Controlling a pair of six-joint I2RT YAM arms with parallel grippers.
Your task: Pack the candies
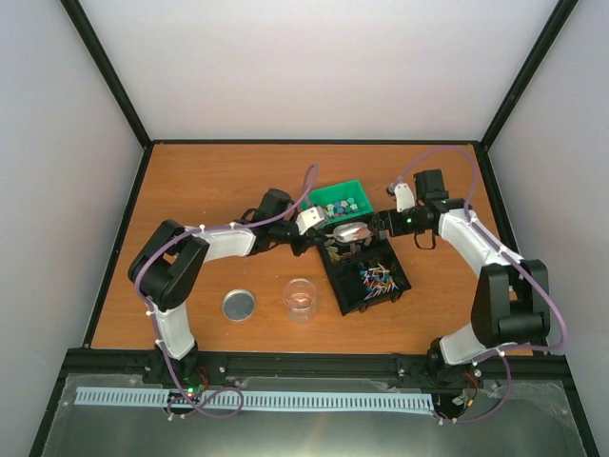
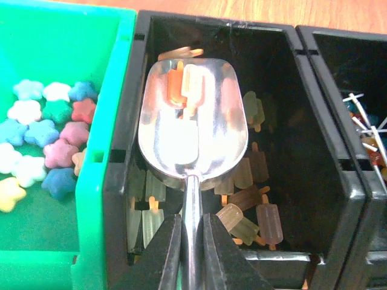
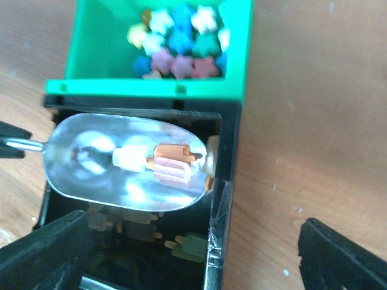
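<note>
Starting on the left of the desk [image 1: 209, 181], toward the near edge: a round metal lid [image 1: 238, 305] lies flat, and just to its right stands a clear cup [image 1: 302, 298]. The two are apart.

Now the left claw [image 2: 192, 226], out at mid-desk: clenched hard on the thin handle of a shiny scoop [image 2: 192, 127], one finger on each side of the stem.

Next comes the green bin [image 2: 112, 90], sitting toward the far edge at the middle of the desk. That's where the candies [image 2: 45, 139] are, little stars in pink, blue, white, yellow and green, bunched on the bin floor. None of them is in the scoop.

The scoop bowl sits over the black bin [image 2: 314, 151], in the compartment that butts against the green bin. It carries a few ice-lolly pieces [image 2: 184, 84], orange, white and pink. More of the same pieces [image 2: 254, 205] lie on the floor of that compartment. Whether the bowl touches them, I can't tell.

One compartment further right, thin coloured sticks [image 2: 366, 130] are piled.

Finally the right claw [image 3: 193, 241]: released, fingers [image 3: 42, 254] spread wide, nothing between them, hovering by the black bin's end with the scoop bowl just ahead of it.
</note>
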